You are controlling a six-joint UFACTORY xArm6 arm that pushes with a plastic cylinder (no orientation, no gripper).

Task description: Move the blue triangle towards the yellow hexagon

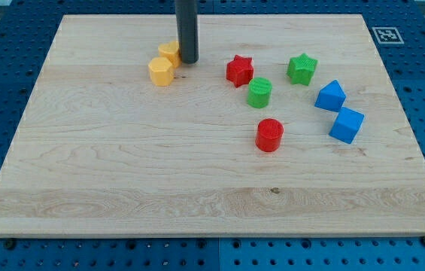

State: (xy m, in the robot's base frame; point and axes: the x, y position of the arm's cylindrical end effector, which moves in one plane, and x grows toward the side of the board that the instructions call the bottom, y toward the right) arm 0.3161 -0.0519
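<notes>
1. Nearest the view's bottom, the pale wooden board (pixel 122 188) is bare apart from a red plastic cylinder (pixel 269 135).
2. On the view's right sit two blue plastic blocks. I judge the upper, wedge-like one to be the blue triangle (pixel 330 95); the lower is a blue cube-like block (pixel 346 125).
3. Between them and the yellows stand a green cylinder (pixel 259 92), red star (pixel 239 71) and green star (pixel 302 68).
4. The triangle looks light, rigid and smooth, likely to slide and twist; pushing its right face centrally seems best.
5. Farthest, the yellow hexagon (pixel 161 71) touches a second yellow block (pixel 170 52).
6. My tip (pixel 189 61) rests just beside that block, well apart from the triangle. There is no pincer, only a rod holding nothing.
</notes>
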